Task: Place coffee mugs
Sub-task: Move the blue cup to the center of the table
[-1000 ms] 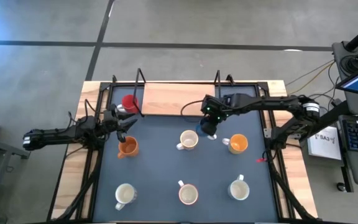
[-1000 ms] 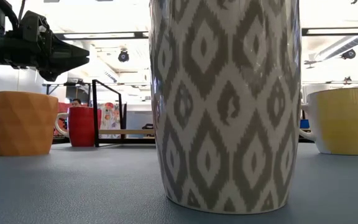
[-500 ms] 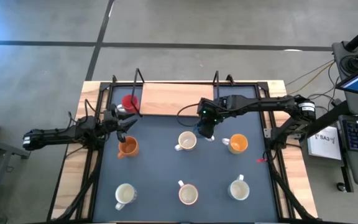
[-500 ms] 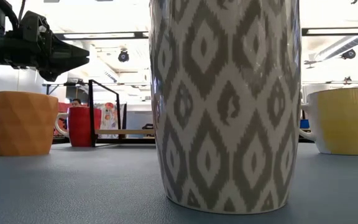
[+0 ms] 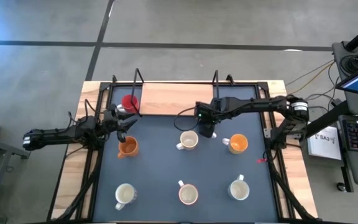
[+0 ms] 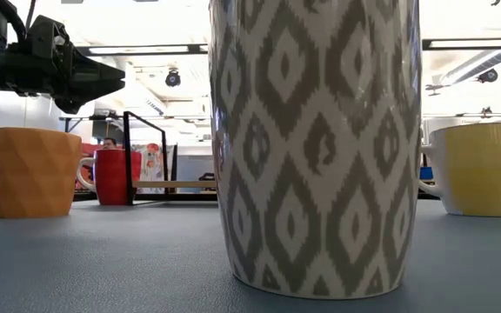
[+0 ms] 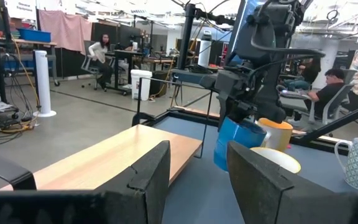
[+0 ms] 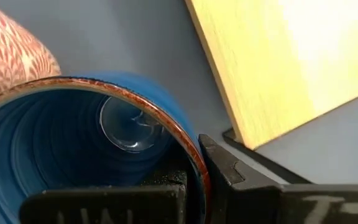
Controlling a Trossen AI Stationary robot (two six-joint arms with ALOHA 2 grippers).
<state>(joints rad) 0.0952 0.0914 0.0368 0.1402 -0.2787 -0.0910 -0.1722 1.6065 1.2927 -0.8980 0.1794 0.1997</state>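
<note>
My right gripper (image 5: pixel 205 126) is shut on the blue mug (image 7: pixel 237 142) over the dark mat, just near of the wooden board (image 5: pixel 173 98). The gripper hides the mug in the high view. My left gripper (image 5: pixel 126 126) hangs open and empty between the red mug (image 5: pixel 129 101) and an orange mug (image 5: pixel 127 147), both standing on their bases. A white mug (image 5: pixel 188 140) and a second orange mug (image 5: pixel 238 144) stand beside the blue one. Three more pale mugs stand in the near row. My right gripper pinches the blue mug's wall at the rim (image 8: pixel 194 155), one finger inside the mug and one finger (image 8: pixel 235 177) outside. The fingers come from above, pointing down. The mug hangs below them, tilted, and looks clear of the mat in the left wrist view.
A black metal frame (image 5: pixel 138 79) stands around the wooden board at the far edge. A tall grey-patterned mug (image 6: pixel 316 148) fills the middle of the low view, with a yellow-sided mug (image 6: pixel 477 169) to its right. People sit in the room beyond the table.
My right gripper has carried the blue mug a little toward the table's left, along the near edge of the wooden board, beside the white mug. My left gripper has stayed still.
</note>
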